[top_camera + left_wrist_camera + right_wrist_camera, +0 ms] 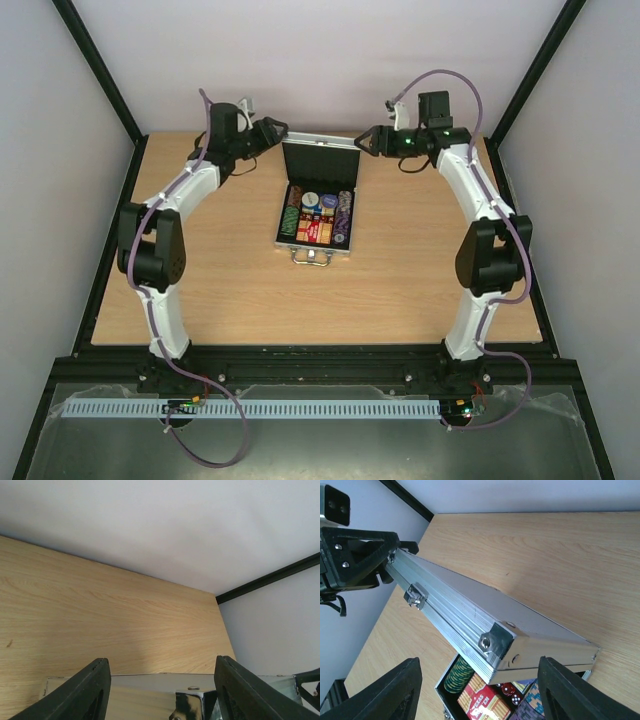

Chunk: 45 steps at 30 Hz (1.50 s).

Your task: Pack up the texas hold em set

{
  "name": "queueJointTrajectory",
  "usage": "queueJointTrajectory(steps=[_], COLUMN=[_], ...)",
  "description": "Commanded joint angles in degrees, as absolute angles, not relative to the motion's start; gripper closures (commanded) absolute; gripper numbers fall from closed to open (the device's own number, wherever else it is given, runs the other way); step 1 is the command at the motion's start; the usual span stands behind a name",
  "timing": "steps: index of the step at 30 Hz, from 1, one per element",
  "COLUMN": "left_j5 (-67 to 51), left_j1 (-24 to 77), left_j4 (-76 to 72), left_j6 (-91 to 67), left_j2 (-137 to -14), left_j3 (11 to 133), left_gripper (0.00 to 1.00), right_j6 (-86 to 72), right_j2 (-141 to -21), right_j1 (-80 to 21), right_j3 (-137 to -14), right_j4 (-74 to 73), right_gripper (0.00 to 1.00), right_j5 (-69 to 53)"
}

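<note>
Wide-spread tools flanking the raised lid of the poker case

Right tool is hovering with its fingers far apart on either side of the lid's near corner, gripping nothing. Left tool is likewise gaping at the lid's far end, its fingers straddling the top edge. Silver aluminium case is sitting mid-surface, its handle facing the arm bases and its lid standing open. Green chips, a red card deck and red dice are lying inside.
</note>
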<state>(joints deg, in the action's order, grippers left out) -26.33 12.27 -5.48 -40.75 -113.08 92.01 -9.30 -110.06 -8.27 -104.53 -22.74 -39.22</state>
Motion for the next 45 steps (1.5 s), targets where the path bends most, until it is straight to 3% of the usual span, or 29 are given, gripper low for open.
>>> queueJointTrajectory(steps=[1, 22, 41, 45], left_j5=[-29.2, -26.1, -22.9, -17.9], left_j1=[13.1, 16.8, 21.8, 21.7], left_j4=[-6.0, -7.9, -14.7, -9.9], left_j6=[-40.2, -40.9, -43.6, -41.2], left_j2=[-112.6, -100.2, -95.5, -94.7], left_j3=[93.0, 72.6, 51.7, 52.4], left_gripper=[0.41, 0.43, 0.43, 0.34], right_j6=[-10.6, -12.0, 2.5, 1.2], right_j2=[-112.7, -104.8, -101.7, -100.8], right_j1=[-8.2, -8.7, -9.3, -9.3], right_j3=[-106.6, -87.0, -68.4, -66.9], right_j4=[-22.2, -17.3, -26.3, -23.5], right_gripper=[0.36, 0.40, 0.37, 0.37], right_j5=[-43.2, -53.0, -52.9, -49.3])
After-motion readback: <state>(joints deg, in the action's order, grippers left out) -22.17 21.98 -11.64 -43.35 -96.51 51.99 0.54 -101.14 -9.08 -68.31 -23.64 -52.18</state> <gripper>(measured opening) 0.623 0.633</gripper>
